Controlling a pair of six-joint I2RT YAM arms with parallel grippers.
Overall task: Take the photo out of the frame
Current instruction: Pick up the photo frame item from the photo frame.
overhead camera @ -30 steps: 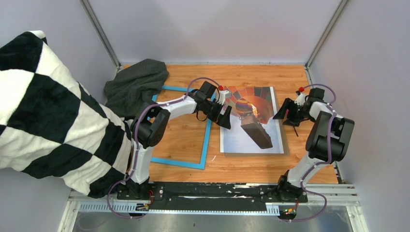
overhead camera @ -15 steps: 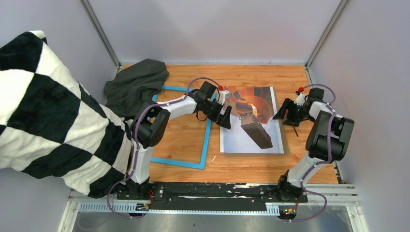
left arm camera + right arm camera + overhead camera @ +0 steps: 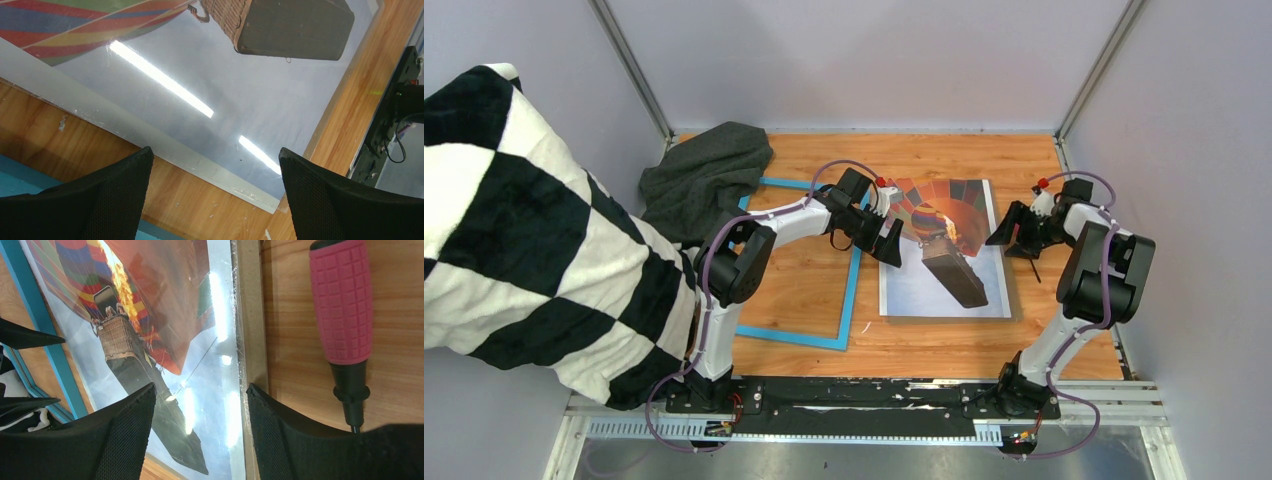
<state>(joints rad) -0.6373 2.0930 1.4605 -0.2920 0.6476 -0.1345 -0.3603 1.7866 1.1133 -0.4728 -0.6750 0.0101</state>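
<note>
Top external: the photo (image 3: 939, 280) is lying flat on the table (image 3: 924, 345), right of centre and wholly outside the frame (image 3: 849, 290), which is lying just beside it on the left. The left gripper (image 3: 889, 245) is hovering over the photo's left edge, the right gripper (image 3: 1006, 232) by its right edge.

Left wrist: the fingers are standing wide apart (nothing between them) above the print's pale border.

Right wrist: these jaws are gaping too, empty, the photo's right edge showing between them; a pink-handled screwdriver (image 3: 342, 315) is lying alongside.
</note>
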